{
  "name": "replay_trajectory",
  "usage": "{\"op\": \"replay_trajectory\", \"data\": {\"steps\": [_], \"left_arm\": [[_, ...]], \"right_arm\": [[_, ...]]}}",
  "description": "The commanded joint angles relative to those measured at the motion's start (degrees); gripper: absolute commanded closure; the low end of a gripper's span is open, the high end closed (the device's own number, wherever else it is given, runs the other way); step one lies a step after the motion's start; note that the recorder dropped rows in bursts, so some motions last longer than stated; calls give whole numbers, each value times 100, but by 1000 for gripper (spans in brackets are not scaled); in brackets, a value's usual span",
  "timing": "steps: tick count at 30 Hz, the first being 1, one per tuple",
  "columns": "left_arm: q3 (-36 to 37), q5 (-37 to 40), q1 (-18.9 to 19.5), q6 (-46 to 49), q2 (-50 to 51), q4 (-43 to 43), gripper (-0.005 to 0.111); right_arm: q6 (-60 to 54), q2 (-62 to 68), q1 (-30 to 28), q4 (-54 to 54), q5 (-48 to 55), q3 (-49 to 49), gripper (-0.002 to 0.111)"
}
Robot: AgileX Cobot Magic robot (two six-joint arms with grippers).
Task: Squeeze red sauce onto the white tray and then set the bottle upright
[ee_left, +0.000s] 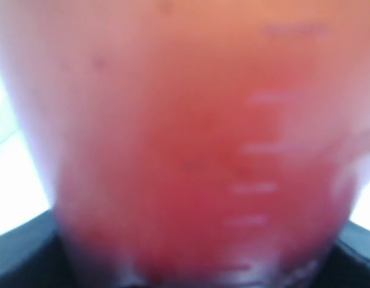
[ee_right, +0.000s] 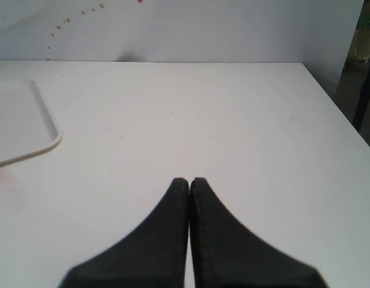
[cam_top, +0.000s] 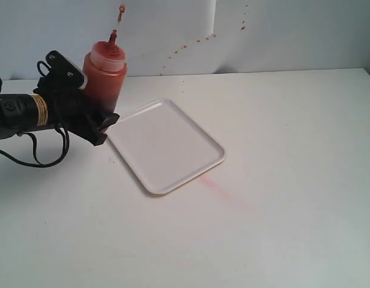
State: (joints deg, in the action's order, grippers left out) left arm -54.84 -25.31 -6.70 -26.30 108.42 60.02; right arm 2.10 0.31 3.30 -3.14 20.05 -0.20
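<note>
The bottle (cam_top: 105, 73) is upright just left of the white tray (cam_top: 173, 150), its nozzle pointing up and a squirt of red sauce shooting up from it. My left gripper (cam_top: 100, 113) is shut on the bottle's lower body and hides its base. In the left wrist view the bottle (ee_left: 185, 138) fills the frame as a red blur with faint scale marks. Red sauce shows dark inside the bottle. The tray's surface looks plain white. The tray's corner (ee_right: 20, 123) appears in the right wrist view, where my right gripper (ee_right: 189, 181) is shut with nothing in it.
A faint pink smear (cam_top: 220, 189) marks the white table just past the tray's near right corner. Small red spatters (cam_top: 197, 42) dot the back wall. The table's right edge (ee_right: 338, 108) drops off beside my right gripper.
</note>
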Motion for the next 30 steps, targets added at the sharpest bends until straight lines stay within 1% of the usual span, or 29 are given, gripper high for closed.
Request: {"op": "replay_trajectory", "data": {"steps": [1,3,4,6,7,8,9,10,12,14,15,16,17,18,19,20,22,24,26,28,30], "left_arm": [[14,104,-6,309,-143,-79,107],[14,362,-6,632,-143,-79,107],[14,376,-6,644,-143,-79,107],[14,376,-48,756,-143,-79,107],[14,628,-91,1074,-143,-79,107],[14,814,-154,1325,-143,-79,107],[14,991,-248,1776,-143,-109,107],[-13,1061,-318,1974,-143,-153,107],[-13,1010,-397,2195,-165,-247,107],[-104,901,-428,2733,-165,-451,107],[-233,878,-428,3015,-165,-643,107],[-358,878,-428,3181,-165,-785,107],[-533,878,-428,3282,-165,-939,107],[-681,865,-428,3282,-165,-965,107],[-812,888,-468,3282,-165,-965,107],[-897,959,-496,3326,-165,-954,107],[-1043,1272,-599,3666,-165,-897,107],[-1176,1715,-749,4165,-165,-897,107],[-1277,2065,-859,4684,-165,-897,107],[-1384,2421,-899,5091,-165,-897,107],[-1500,2701,-898,5280,-165,-877,107]], "right_arm": [[-22,-31,19,39,-23,20,108],[-34,-31,19,-82,-96,20,108],[-34,-31,19,-122,-204,20,108],[-34,-31,19,52,-880,20,108],[-60,-31,19,28,-1621,20,108],[5,-31,19,143,-1962,20,108],[206,-31,19,512,-2598,20,108],[345,-31,19,600,-3004,20,108],[706,-31,19,600,-3148,20,108],[1061,-31,19,600,-3411,20,108],[1458,-31,19,590,-3694,20,108],[2070,-31,19,507,-4222,20,108],[3037,280,19,-191,-4951,7,108],[3548,624,19,-1249,-5304,-319,108],[4193,1214,19,-2880,-5607,-868,108],[4662,1568,19,-3800,-5737,-1177,108],[5784,2574,19,-5136,-5960,-2013,108],[6431,3693,19,-5773,-6022,-2762,108],[6527,4688,19,-5999,-6181,-3511,108],[6527,5751,19,-6142,-6701,-4168,108],[6527,6620,19,-6237,-7218,-4720,108]]}}
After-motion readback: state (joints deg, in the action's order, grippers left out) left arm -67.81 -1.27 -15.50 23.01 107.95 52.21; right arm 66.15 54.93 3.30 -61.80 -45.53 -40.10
